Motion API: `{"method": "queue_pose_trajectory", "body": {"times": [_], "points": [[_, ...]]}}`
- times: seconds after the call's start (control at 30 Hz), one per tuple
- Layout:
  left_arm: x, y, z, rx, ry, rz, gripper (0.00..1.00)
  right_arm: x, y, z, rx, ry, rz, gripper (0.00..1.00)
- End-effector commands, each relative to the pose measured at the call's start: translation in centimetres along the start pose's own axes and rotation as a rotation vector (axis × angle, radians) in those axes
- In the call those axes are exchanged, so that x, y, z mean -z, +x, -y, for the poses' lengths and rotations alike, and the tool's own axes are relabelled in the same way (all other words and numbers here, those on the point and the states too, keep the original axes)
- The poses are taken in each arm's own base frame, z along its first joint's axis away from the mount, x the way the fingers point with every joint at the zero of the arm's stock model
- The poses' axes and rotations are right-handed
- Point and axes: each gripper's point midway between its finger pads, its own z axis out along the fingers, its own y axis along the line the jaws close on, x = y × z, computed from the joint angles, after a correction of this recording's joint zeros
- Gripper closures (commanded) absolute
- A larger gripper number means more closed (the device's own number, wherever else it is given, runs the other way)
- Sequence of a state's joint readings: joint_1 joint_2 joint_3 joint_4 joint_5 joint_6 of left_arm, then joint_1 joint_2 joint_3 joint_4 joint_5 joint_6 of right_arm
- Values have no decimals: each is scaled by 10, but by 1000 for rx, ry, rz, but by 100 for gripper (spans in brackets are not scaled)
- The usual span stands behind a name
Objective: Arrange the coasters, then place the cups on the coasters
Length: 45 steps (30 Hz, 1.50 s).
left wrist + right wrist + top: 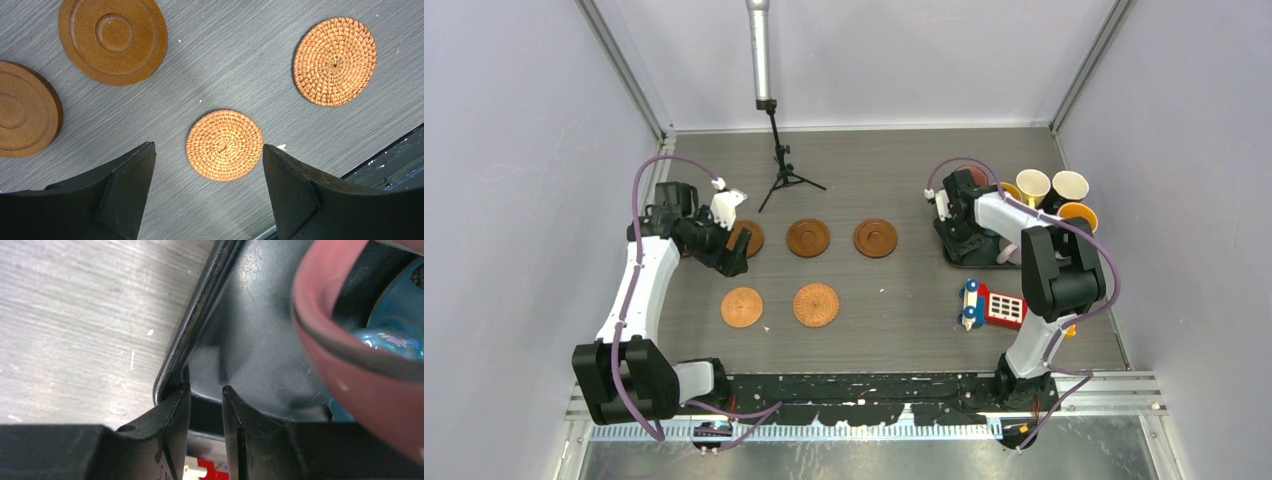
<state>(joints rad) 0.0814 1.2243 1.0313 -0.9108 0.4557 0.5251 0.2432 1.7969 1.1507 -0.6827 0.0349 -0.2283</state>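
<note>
- Top external — Six coasters (808, 238) lie on the table (904, 300) in two rows: four dark ones behind, two lighter ones in front. They sit apart from one another, so each can take one cup. The leftmost dark one is mostly hidden. The cups (1033, 186) crowd at the far right, in and beside a black tray (964, 260), and none is on a coaster yet. The left tool (730, 252) hangs over the left end of the back row. The right tool (946, 205) sits at the tray's left side. A toy phone (994, 305) lies in front of the tray.
- Left wrist — The fingers are spread wide and hold nothing. A woven coaster (225, 145) shows on the table between them. That spread would suit taking a flat disc by its edges.
- Right wrist — The fingers are a little apart by the tray's wall, not pinching the rim. The likely purpose is to reach for a cup. A pink cup (350, 365) stands close by, with a blue cup (395, 330) behind it.
</note>
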Motion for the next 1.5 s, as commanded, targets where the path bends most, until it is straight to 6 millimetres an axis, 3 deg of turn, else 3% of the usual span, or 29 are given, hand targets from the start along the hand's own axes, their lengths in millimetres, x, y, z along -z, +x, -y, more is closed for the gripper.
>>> {"method": "queue_pose_trajectory", "body": {"times": [0.0, 0.17, 0.33, 0.47, 0.57, 0.77, 0.9, 1.2, 1.47], "points": [[10, -13, 2, -24, -7, 40, 20, 38, 8, -30, -34, -115, 2, 63], [9, -16, 3, -20, 0, 46, 20, 97, -29, -25, -81, -104, 179, 52], [10, -23, 3, -16, -1, 58, 19, 147, -43, -6, -150, -85, 313, 43], [13, -29, 3, 2, -15, 78, 19, 171, -45, 13, -256, -33, 378, 31], [16, -35, 4, 31, -29, 102, 18, 176, -51, 19, -357, -32, 392, 30], [20, -65, 16, 7, -29, 153, 17, 166, -68, 23, -474, -50, 404, 25], [20, -75, 15, 4, -33, 153, 17, 152, -80, 28, -571, -38, 392, 23], [27, -72, 6, 32, -109, 158, 16, 119, -100, 44, -672, 65, 407, 25], [39, -66, 4, 36, -170, 158, 15, 90, -115, 40, -665, 93, 478, 32]]}}
